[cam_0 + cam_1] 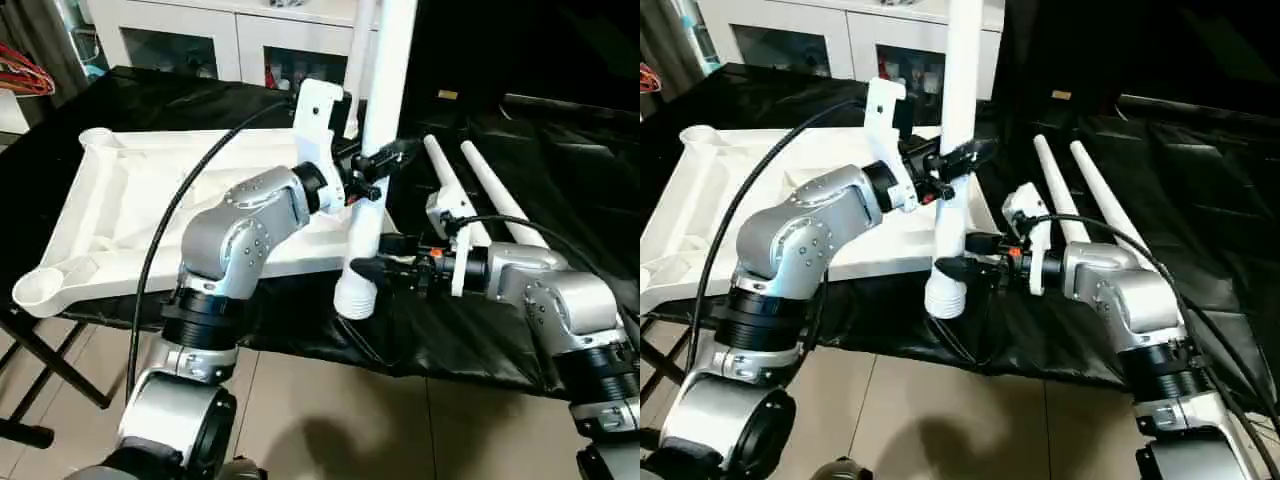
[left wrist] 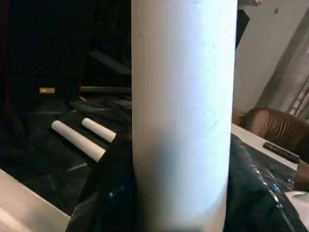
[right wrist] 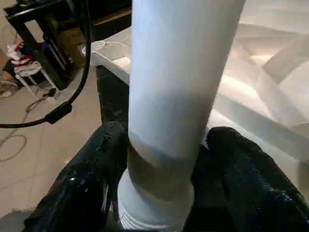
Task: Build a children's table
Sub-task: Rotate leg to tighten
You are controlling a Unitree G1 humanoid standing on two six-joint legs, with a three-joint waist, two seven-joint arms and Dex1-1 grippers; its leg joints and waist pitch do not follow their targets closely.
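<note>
One white table leg stands upright in front of the tabletop, its ribbed thick end held above the table edge. My left gripper is shut on the leg about halfway up, and its black fingers press both sides. Lower down, my right gripper straddles the leg just above the ribbed end. It is open, with a slim gap beside one finger. The white tabletop lies ribbed side up on the left, a round socket at its near corner. Two more legs lie side by side on the right.
A black sheet covers the work table, whose front edge runs just under the held leg, with tiled floor below. A white cabinet with glass doors stands behind. Red hangers show at the far left.
</note>
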